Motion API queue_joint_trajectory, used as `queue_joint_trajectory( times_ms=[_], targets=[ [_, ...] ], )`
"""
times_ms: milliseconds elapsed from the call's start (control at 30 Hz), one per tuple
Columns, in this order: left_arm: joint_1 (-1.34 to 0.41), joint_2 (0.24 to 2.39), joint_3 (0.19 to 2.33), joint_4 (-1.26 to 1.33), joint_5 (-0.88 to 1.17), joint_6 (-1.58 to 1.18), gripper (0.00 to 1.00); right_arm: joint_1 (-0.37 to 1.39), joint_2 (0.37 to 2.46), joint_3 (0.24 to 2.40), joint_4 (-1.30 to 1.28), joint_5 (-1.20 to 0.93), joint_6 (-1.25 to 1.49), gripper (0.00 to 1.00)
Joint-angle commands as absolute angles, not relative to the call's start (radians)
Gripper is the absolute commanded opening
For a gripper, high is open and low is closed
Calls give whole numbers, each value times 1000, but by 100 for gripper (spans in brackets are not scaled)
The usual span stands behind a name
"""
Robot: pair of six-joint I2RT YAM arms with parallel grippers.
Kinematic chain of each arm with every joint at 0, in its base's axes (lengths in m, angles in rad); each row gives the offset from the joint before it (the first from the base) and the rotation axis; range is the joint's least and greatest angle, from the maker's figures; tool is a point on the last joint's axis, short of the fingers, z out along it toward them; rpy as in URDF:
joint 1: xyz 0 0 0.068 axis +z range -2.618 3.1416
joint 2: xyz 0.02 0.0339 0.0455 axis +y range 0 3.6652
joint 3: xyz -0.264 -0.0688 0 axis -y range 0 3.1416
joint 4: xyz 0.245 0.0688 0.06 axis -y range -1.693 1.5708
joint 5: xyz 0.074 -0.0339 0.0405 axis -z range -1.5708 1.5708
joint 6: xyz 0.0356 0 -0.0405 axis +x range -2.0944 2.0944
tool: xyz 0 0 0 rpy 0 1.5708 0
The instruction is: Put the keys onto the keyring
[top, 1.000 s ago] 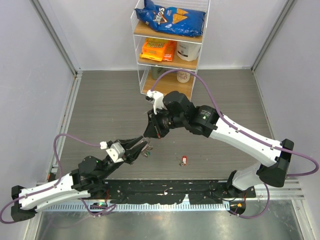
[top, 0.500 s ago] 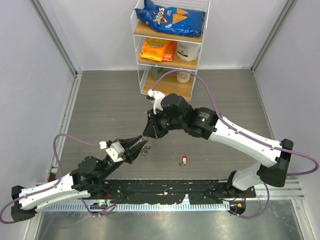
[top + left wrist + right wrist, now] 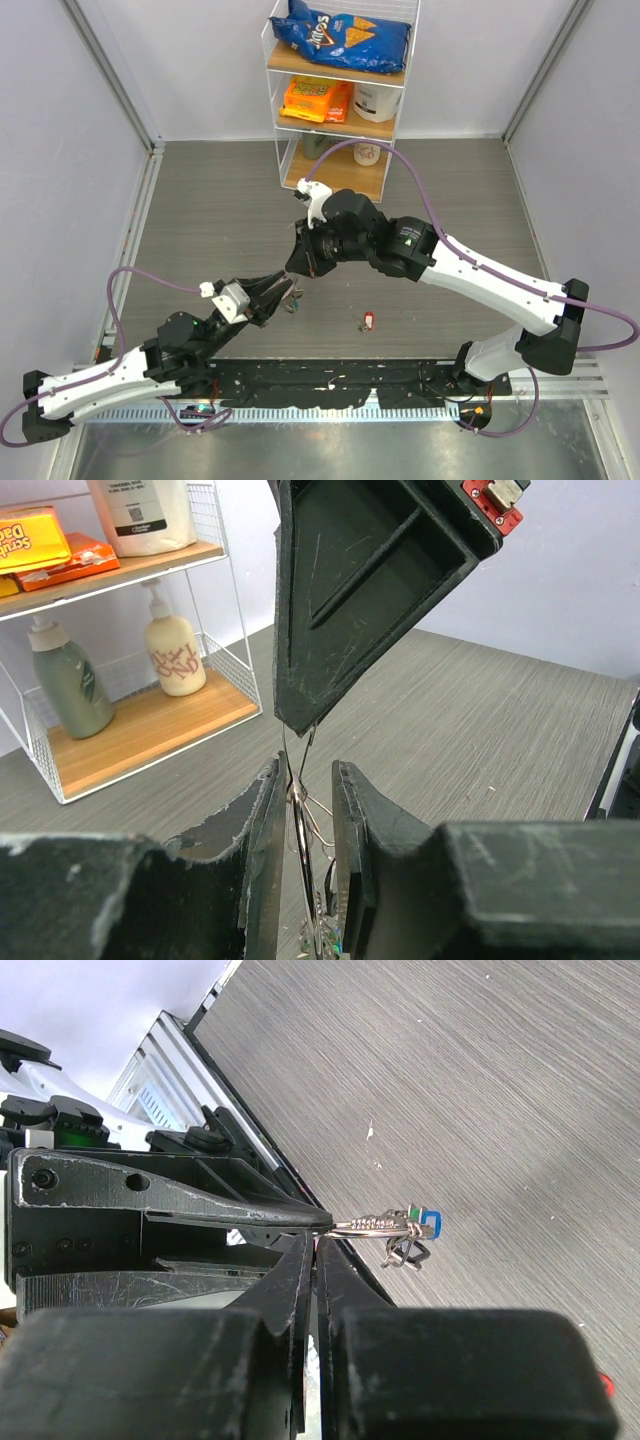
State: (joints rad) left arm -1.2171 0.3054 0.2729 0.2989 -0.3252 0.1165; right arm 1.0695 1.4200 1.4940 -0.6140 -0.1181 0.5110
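Note:
The keyring (image 3: 298, 825) stands edge-on between my left gripper's (image 3: 305, 800) narrowly parted fingers, lying against the left finger (image 3: 262, 820). A blue-headed key (image 3: 430, 1223) and a green-headed key (image 3: 407, 1211) hang on the keyring (image 3: 372, 1225). My right gripper (image 3: 317, 1242) is shut, pinching the ring's wire at its fingertips; from the left wrist it shows as a black wedge (image 3: 340, 610) coming down onto the ring's top. In the top view the two grippers meet, left (image 3: 286, 292) and right (image 3: 299, 270). A red-headed key (image 3: 369, 321) lies loose on the table.
A wire shelf rack (image 3: 340, 90) stands at the back with a chip bag, orange packets, a white tub and bottles (image 3: 63, 675). Grey walls close in both sides. The black base rail (image 3: 330, 380) runs along the near edge.
My right gripper has hardly moved. The left arm and the red key have not visibly moved.

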Motion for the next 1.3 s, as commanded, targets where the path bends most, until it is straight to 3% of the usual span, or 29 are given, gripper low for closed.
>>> queue_joint_trajectory(
  times_ms=[0, 1267],
  targets=[
    [-1220, 305, 272, 356, -342, 127, 29, 1080, 1378, 1532, -554, -107, 522, 6],
    [-1220, 252, 250, 371, -347, 124, 28, 1100, 1404, 1559, -563, -104, 509, 6]
  ],
)
